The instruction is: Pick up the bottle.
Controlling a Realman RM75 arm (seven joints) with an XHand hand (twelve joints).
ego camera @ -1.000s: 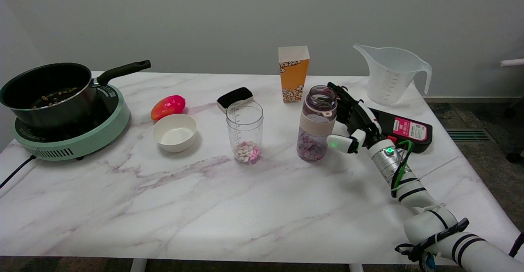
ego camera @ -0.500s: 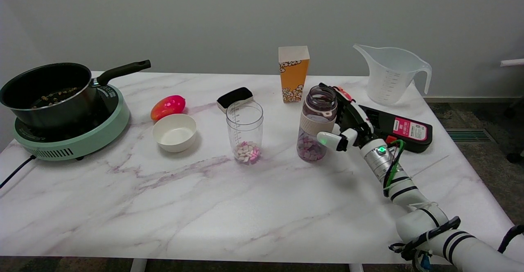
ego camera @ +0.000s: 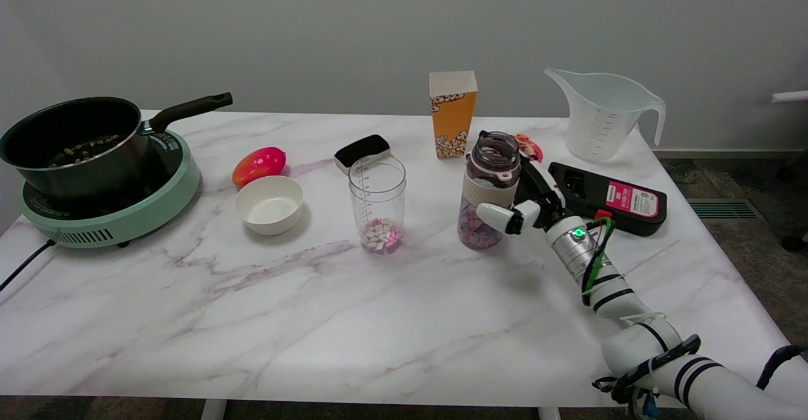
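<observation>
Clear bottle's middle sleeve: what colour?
Beige band round the clear bottle; head view.

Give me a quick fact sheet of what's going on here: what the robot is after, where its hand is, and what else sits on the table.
target: bottle, upright, lid off, pink and purple pieces inside
right hand: at the bottle's right side, thumb across its front; a firm grip cannot be told
bottle status: on the table, not lifted
nearest neighbour: measuring cup, left of the bottle
other items: popcorn box, jug, bowl, pot on a green cooker
</observation>
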